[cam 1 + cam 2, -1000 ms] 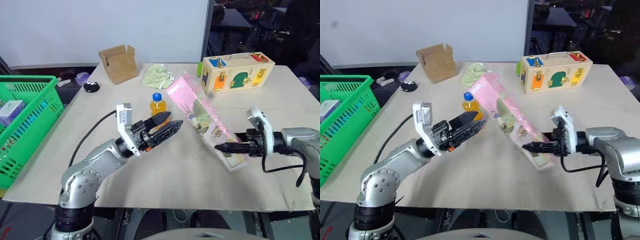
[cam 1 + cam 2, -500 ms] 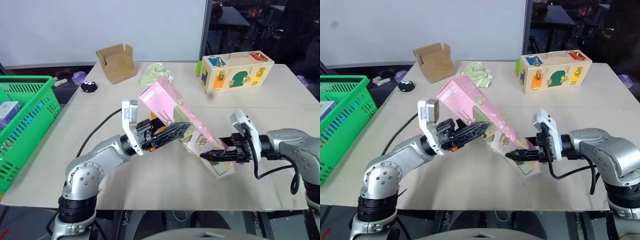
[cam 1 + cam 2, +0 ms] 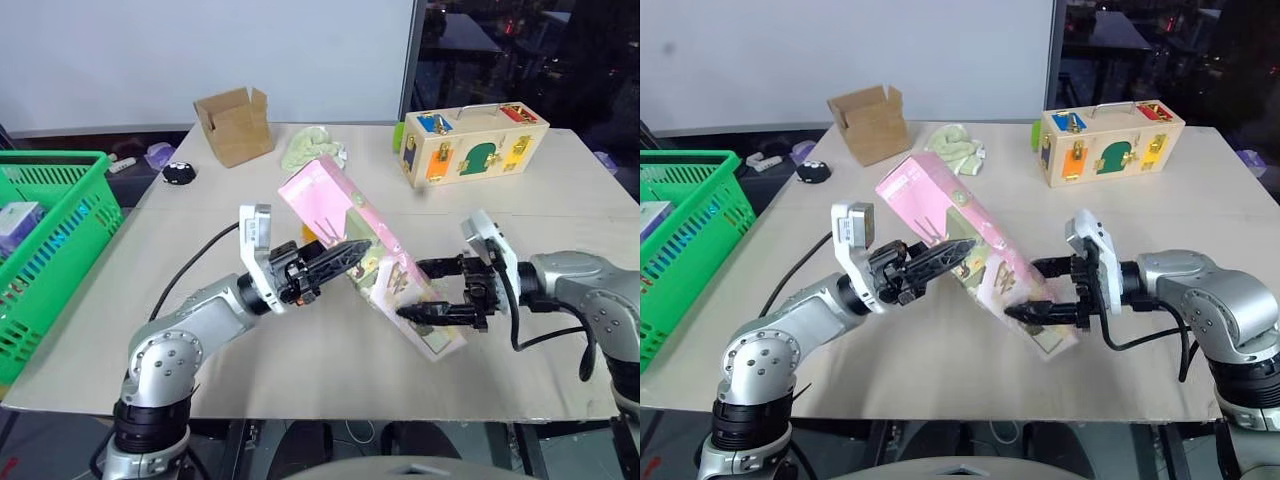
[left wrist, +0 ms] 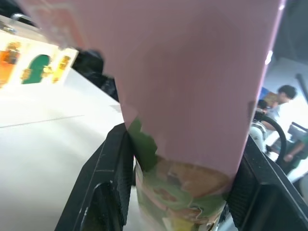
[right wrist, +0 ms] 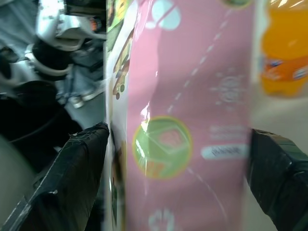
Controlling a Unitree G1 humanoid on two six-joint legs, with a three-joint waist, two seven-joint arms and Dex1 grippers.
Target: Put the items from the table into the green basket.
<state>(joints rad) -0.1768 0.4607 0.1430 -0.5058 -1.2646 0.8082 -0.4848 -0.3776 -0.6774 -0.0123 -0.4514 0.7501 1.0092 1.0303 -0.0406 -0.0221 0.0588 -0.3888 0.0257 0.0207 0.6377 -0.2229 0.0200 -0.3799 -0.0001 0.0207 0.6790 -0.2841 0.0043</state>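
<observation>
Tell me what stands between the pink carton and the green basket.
The left arm does. The pink carton is held off the table in the left tool, with the right tool open around its lower end. The green basket sits off the table's left edge, with tabletop also between.

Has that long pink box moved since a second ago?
Yes. The pink carton has swung left, toward the left gripper; its top end now lies left of the wooden toy box, hiding the orange bottle.
</observation>
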